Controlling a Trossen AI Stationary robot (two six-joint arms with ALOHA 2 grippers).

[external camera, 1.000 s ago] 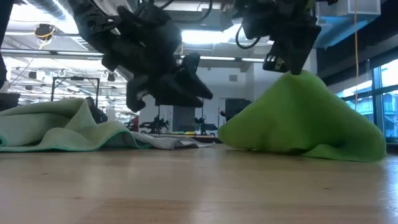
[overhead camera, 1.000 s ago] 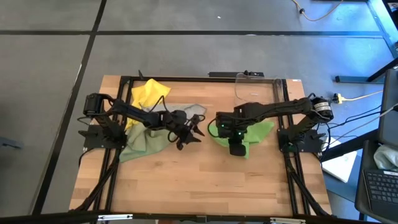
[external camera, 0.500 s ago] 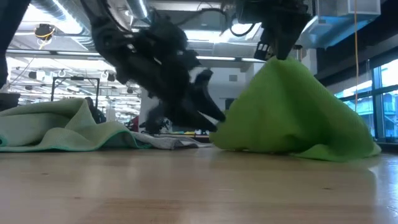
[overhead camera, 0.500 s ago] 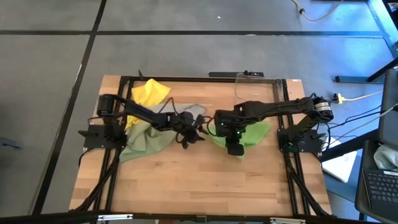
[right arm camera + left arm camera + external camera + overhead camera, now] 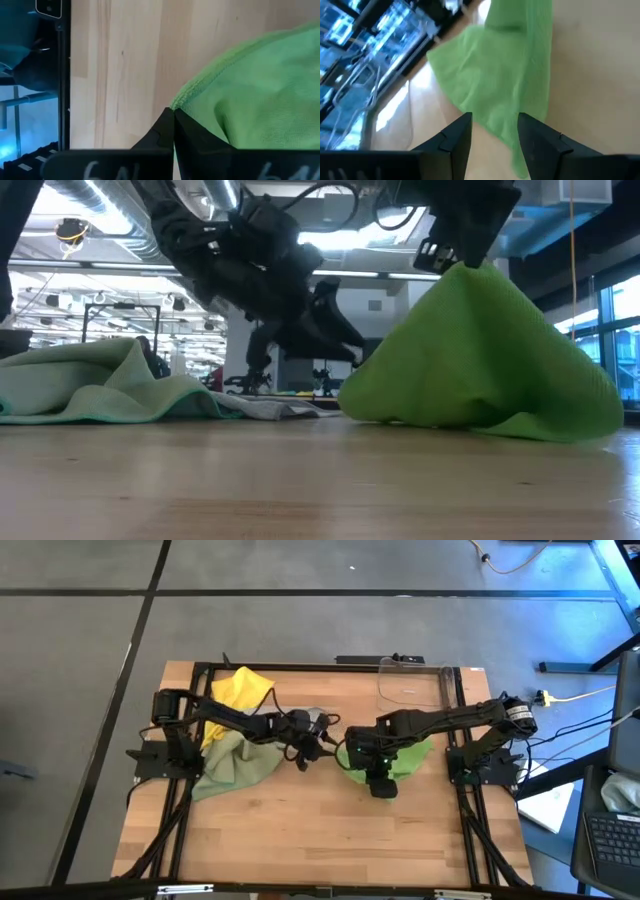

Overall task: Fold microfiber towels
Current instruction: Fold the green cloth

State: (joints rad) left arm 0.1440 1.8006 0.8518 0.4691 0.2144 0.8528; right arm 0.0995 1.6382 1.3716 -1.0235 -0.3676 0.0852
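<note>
**Near the table's right side, the bright green towel hangs from a pinch**

Near the middle of the table [image 5: 300, 840], toward its right edge, the bright green towel [image 5: 400, 755] stands as a tall cone, its peak clamped in the right gripper [image 5: 462, 262] and its hem spread on the wood. Beside it the left gripper [image 5: 493, 131], fingers parted and empty, has advanced to the towel's edge. Farther left lie the pale olive towel [image 5: 232, 766] and grey towel [image 5: 312, 718]; the yellow towel [image 5: 240, 690] sits at the far left corner.
</note>
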